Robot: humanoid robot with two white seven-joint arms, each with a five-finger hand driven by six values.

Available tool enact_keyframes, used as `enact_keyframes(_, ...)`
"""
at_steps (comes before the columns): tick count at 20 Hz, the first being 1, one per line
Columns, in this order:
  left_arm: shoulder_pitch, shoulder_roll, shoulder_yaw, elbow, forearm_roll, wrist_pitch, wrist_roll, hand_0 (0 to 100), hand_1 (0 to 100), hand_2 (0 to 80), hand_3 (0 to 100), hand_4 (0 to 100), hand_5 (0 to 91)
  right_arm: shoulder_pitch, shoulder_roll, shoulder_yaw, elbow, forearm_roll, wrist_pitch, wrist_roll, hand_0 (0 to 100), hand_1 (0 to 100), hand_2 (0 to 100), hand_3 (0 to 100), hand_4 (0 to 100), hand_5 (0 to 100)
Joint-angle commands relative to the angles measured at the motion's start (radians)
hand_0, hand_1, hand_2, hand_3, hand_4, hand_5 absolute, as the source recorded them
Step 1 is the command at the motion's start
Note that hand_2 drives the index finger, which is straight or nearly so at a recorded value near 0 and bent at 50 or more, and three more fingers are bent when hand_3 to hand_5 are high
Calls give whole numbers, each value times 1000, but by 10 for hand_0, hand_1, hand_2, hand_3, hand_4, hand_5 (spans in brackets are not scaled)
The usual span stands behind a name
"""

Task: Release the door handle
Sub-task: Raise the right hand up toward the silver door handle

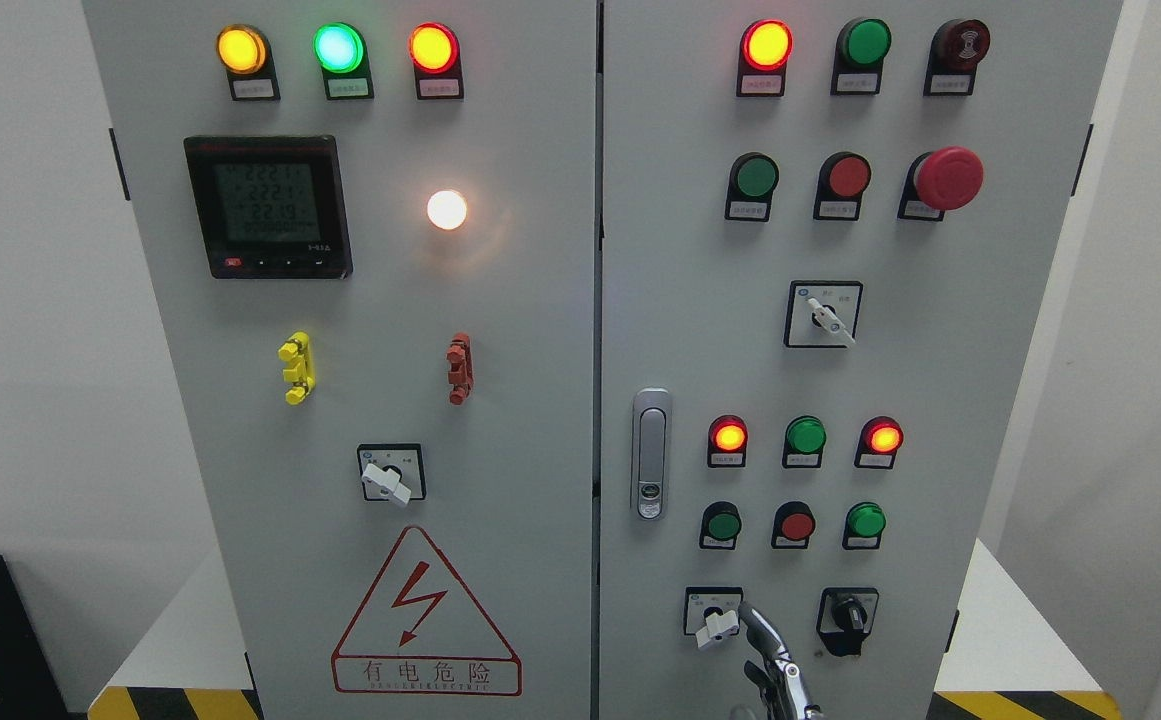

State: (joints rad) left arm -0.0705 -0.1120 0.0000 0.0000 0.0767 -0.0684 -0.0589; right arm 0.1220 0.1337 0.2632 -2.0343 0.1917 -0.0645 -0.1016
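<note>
While both cabinet doors sit shut, the scene reads as follows.
Door handle (651, 454): a silver, upright lever set flush near the left edge of the right door (840, 350), with nothing touching it.
Hand (775, 665): metal fingers rise from the bottom edge right of the middle; which arm they belong to cannot be told.
Pose: one finger (760, 625) points up and left, its tip just beside the white knob of the lower left selector switch (714, 613).
Grip: whether the fingers are spread or curled cannot be told; they hold nothing visible.
Handle versus hand: well apart, handle above.
Warning triangle (425, 615): low on the left door (340, 350).
</note>
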Motion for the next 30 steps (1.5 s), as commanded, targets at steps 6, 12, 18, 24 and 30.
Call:
enact_keyframes(6, 0, 0, -20, -15, 0, -1, -1, 0, 0, 22, 81, 12, 0, -1, 0, 2, -7, 2, 2, 0, 309, 127, 0, 0, 0, 0)
enact_keyframes(12, 0, 0, -20, -17, 0, -1, 1, 0, 0, 23, 85, 13, 0, -2, 0, 5, -11, 156, 3, -3, 301, 193, 0, 277, 345, 240)
enact_keyframes(18, 0, 0, -20, -15, 0, -1, 1, 0, 0, 23, 85, 13, 0, -51, 0, 8, 18, 435, 38, -18, 379, 301, 0, 810, 839, 900)
enact_keyframes(24, 0, 0, -20, -15, 0, -1, -1, 0, 0, 23, 84, 13, 0, -111, 1, 14, 71, 639, 58, -52, 351, 354, 0, 1000, 1000, 993)
enact_keyframes(30, 0, 0, -20, -17, 0, -1, 1, 0, 0, 23, 86, 14, 0, -192, 1, 14, 161, 868, 92, -52, 339, 361, 0, 1000, 1000, 999)
